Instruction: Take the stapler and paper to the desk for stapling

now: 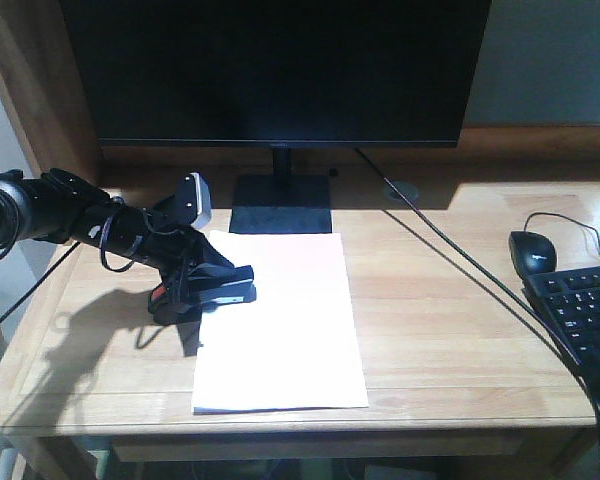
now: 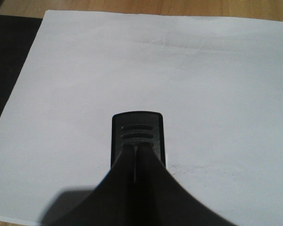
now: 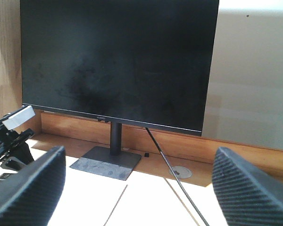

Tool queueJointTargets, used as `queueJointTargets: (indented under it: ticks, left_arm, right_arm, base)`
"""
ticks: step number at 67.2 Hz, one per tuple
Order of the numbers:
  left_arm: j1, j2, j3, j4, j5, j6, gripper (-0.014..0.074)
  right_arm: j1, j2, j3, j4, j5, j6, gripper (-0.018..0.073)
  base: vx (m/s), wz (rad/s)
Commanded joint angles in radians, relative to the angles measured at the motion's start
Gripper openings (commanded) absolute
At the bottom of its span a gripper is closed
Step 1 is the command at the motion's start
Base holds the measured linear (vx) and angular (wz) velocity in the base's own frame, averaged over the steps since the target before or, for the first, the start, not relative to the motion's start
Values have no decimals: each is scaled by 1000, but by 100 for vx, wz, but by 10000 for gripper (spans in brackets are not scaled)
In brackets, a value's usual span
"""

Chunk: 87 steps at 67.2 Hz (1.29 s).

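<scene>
The desk point(image 1: 450, 330) is the biggest thing, made of light wood, and its edges run out of the front picture. One big black monitor point(image 1: 276, 70) stands at the back on one flat black foot point(image 1: 280, 203). Its top is cut off. One thin black cable point(image 1: 450, 255) runs from behind it across the wood toward the right. One small round grey hole cover point(image 1: 401, 190) sits near the back.

One white sheet of paper point(image 1: 290, 330) lies flat in the middle of the desk, its far edge touching the monitor's foot. Nothing else lies on it but the stapler.

One black keyboard point(image 1: 580, 315) is at the right, cut off by the picture edge. One black mouse point(image 1: 532, 250) sits just behind it.

The left arm reaches in from the left side. The left gripper point(image 1: 195, 290) is clamped on the one black stapler point(image 1: 228, 287), which rests at the left edge of the paper. A bit of orange shows at the stapler's back end. The gripper hides much of it. In the left wrist view the stapler's nose point(image 2: 137, 134) pokes out over the white sheet.

The right gripper point(image 3: 137, 188) is spread wide and holds nothing. Only its two dark fingertips point(image 3: 26, 188) show, facing the monitor.
</scene>
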Motion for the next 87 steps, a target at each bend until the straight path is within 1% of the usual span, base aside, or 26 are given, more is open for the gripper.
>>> queueJointTargets:
  ticks: [1,6,13,20,67,74,80,87]
  left_arm:
    - [-19,-22,-12,57,-10,-35,-6]
    - [-25,-20,-12,89,-13,-48,-6]
    - [-25,-20,-12,105,-25,-74,-6]
    - [-25,-20,-12,106,-32,-87,-6]
    - [-25,-26,-12,106,-17,-91,-6]
    - [-22,-60,-12,112,-2,-127,-6]
    - [-17,-117,-12,125,-8,-197,-6]
    - [-17,-196,-12,201,-27,-283,-6]
  right_arm:
    - [-5,10,-28,-41,15,2,594]
    - [-5,10,-28,-41,15,2,594]
    - [-5,10,-28,-41,15,2,594]
    - [-5,10,-28,-41,15,2,594]
    - [-5,10,-28,-41,15,2,594]
    - [-5,10,-28,-41,15,2,594]
    - [-5,10,-28,-41,15,2,594]
    - [-5,10,-28,-41,15,2,594]
  base:
    - [0,0]
    - [0,0]
    - [0,0]
    - [0,0]
    - [0,0]
    - [0,0]
    - [0,0]
    - [0,0]
